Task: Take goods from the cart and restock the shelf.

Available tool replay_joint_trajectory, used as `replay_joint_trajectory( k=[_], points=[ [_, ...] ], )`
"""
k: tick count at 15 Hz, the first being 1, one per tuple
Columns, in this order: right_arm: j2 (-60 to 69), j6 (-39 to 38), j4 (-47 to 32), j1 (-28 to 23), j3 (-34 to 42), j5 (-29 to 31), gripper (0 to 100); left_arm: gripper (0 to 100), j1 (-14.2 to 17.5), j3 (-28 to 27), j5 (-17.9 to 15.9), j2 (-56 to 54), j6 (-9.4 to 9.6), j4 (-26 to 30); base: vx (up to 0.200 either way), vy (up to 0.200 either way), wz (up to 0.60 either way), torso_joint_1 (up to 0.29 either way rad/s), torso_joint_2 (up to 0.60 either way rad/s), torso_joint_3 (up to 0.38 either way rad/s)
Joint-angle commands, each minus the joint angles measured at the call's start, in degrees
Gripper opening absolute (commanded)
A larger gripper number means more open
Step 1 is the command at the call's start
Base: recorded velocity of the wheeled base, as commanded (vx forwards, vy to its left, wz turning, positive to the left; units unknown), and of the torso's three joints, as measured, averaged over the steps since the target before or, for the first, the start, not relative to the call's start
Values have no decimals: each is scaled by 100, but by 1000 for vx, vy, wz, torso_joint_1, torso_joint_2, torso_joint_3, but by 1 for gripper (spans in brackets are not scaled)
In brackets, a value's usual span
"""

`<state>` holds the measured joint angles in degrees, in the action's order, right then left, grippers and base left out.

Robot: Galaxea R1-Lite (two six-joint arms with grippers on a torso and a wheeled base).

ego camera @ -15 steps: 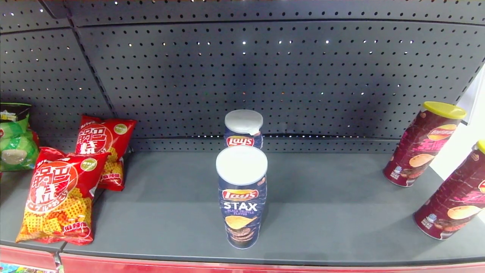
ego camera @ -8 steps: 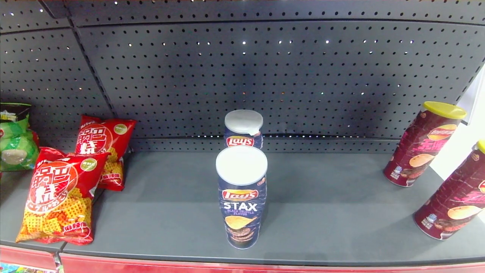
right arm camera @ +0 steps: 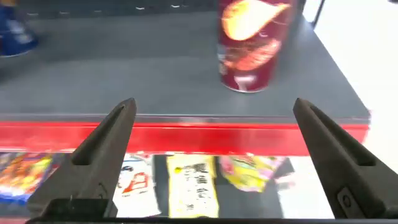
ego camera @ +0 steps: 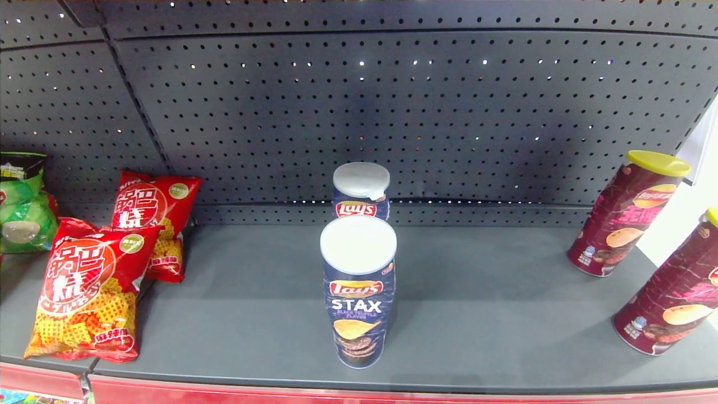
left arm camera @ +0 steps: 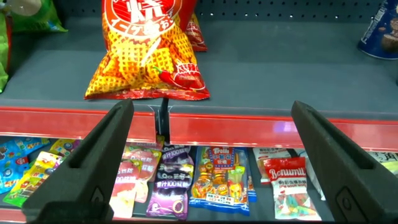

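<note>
Both arms are low in front of the grey metal shelf deck [ego camera: 493, 314], and neither is carrying anything. The left gripper [left arm camera: 211, 107] has its black fingers spread wide with nothing between them, and it faces the shelf's red front strip [left arm camera: 249, 127]. The crinkly red-and-yellow snack bag [left arm camera: 149, 50] leans just beyond that edge. The right gripper [right arm camera: 212, 104] is spread just as wide and just as bare, lined up on the nearer maroon tube with the yellow lid [right arm camera: 252, 43] at the shelf's right end. A second maroon tube [ego camera: 625, 216] stands behind it, nearer the perforated back panel [ego camera: 449, 112]. The stock in the middle is two dark blue cardboard crisp tubes with white plastic lids. The front tube [ego camera: 359, 292] is close to the shelf lip and the rear tube [ego camera: 360, 193] is directly behind it. Both stand upright with their long axes vertical and sit roughly midway between the two arms. Bare deck lies on either side of that blue column, more of it on the right. With both grippers empty, I'd judge the step in hand is a trip to the cart for the next item. The right arm looks better placed for the wide gap beside the blue tubes. A tall, light tube like these will want a grip across its body and a level set-down, or it could topple its neighbour.
</note>
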<state>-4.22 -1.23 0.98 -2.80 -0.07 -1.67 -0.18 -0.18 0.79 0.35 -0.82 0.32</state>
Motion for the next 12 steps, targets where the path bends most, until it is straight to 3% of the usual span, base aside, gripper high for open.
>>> replay_joint_trajectory(
  k=[1,2,12],
  points=[
    [88,35,-159,87,-10,149,100,100,1,1,0,9,-6,3,0,0,0,0,0,0],
    [413,97,-62,263,7,114,100,100,1,1,0,9,-6,3,0,0,0,0,0,0],
    [413,97,-80,263,7,123,100,100,1,1,0,9,3,3,0,0,0,0,0,0]
  ],
)
